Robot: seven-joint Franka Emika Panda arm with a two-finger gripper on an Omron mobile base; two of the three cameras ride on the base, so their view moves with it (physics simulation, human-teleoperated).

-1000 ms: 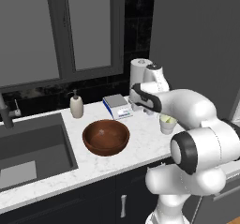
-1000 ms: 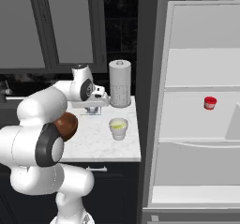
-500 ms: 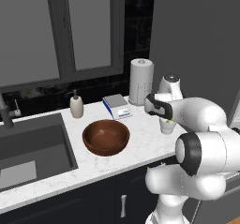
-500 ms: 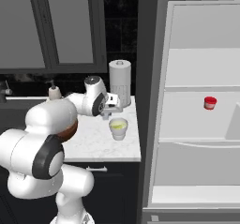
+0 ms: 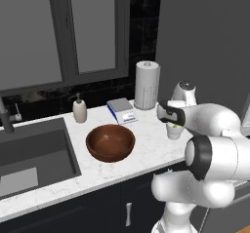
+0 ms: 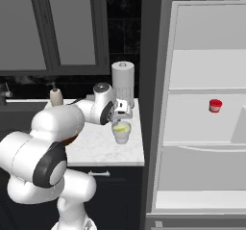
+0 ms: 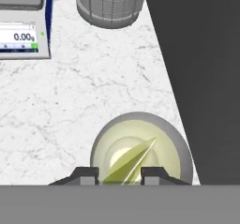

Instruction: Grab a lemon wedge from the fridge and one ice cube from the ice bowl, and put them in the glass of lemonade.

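1. Gripper (image 7: pixel 119 174) is open above the wedge (image 7: pixel 129 162), a thin yellow-green sliver; tip points to 1 o'clock in the hand view.
2. Wedge lies in the round off-white glass (image 7: pixel 185 160) on the marbled bench (image 7: pixel 93 87); glossy brown bowl (image 5: pixel 111 143) sits at the glass's 9 o'clock.

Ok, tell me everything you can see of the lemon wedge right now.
The lemon wedge is a small yellow-green sliver, pointed at its upper end in the hand view, with a paler edge along one side. It sits below the gripper fingertips, which are apart, in the glass of lemonade with its pale yellow liquid. Whether its lower end touches the liquid cannot be told. The right base view shows it in the glass.
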